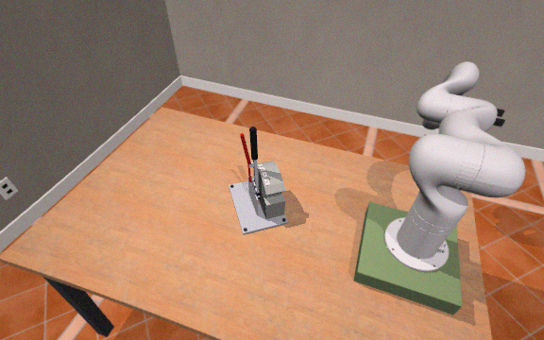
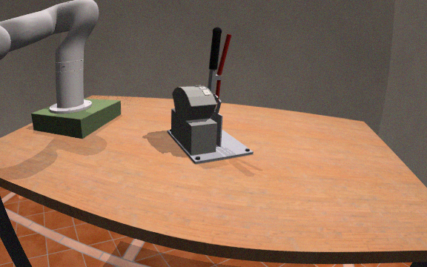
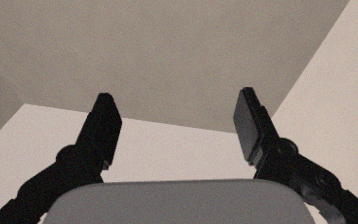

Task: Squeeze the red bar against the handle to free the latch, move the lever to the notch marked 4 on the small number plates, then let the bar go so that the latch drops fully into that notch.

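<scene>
The lever unit stands on a grey base plate (image 1: pixel 258 208) in the middle of the table. Its black handle (image 1: pixel 253 143) stands nearly upright with the red bar (image 1: pixel 245 151) beside it, a small gap between them. Both also show in the exterior view, the handle (image 2: pixel 215 48) and the red bar (image 2: pixel 223 59). The grey housing (image 2: pixel 195 119) carries small number plates (image 1: pixel 266 177), too small to read. My gripper (image 3: pixel 176 105) is wide open and empty, facing the walls, far from the lever. Its fingertips (image 1: pixel 500 117) show behind the arm at the right.
The arm (image 1: pixel 456 161) rises folded from a green block (image 1: pixel 409 260) at the table's right side. The table edge runs near the wall on the left. A wall outlet (image 1: pixel 6 188) is low on the left wall.
</scene>
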Available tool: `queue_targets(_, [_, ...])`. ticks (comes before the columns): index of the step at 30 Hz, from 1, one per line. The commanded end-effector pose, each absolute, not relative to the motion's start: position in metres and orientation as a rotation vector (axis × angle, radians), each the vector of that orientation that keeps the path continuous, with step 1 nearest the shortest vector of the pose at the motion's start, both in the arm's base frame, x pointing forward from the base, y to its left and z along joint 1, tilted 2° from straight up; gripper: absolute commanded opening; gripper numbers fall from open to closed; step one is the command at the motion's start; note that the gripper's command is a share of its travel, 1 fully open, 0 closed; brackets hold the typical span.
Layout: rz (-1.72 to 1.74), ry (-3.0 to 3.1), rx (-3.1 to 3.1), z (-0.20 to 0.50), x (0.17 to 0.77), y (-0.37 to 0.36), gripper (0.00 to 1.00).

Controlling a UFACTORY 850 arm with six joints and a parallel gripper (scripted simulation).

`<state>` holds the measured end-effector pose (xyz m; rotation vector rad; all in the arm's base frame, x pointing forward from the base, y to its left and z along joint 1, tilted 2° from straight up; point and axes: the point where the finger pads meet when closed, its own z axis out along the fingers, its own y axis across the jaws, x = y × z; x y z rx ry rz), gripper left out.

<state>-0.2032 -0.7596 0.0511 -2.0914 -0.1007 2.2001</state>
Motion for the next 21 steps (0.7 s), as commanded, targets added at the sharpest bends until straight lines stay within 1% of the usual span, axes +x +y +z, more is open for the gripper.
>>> queue_targets(1, [2.202, -0.098, -2.092, 0.053, -0.203, -0.76, 1.0])
queue_targets(18, [2.201, -0.098, -2.093, 0.053, -0.203, -0.76, 1.0])
queue_targets(21, [2.199, -0.088, -2.127, 0.055, -0.19, -0.764, 1.0])
